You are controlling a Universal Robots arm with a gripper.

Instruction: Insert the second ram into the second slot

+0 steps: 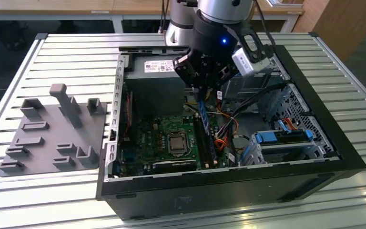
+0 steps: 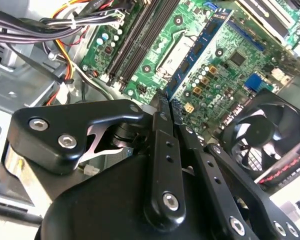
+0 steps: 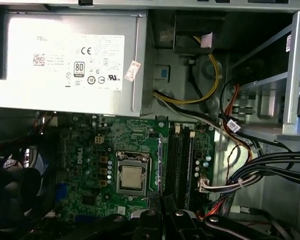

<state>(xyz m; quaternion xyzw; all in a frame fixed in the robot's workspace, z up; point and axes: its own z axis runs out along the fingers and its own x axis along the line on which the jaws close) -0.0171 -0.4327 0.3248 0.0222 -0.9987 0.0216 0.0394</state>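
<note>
Above the open computer case [image 1: 335, 143], in the exterior view, I see the gripper [image 1: 200, 93] hanging over the green motherboard [image 1: 151, 133], pinching one end of the second ram [image 1: 203, 119]. The stick reads as a thin, dark-blue strip slanting down towards the board. A grey fixture tray [image 1: 49, 129] lies on the slatted table at the exterior view's left, well apart.

In the second wrist view, the black fingers [image 2: 162, 130] are pressed flat against both faces of the ram [image 2: 200, 50]. It is a narrow blue board carrying a row of small black chips, and it reaches out over the motherboard, beside the black memory slots [image 2: 137, 40].

In the first wrist view, I see the ram [image 3: 160, 165] edge-on, a dark sliver between the processor socket [image 3: 132, 175] and the slots [image 3: 180, 160]. I can't tell whether it touches the board.
</note>
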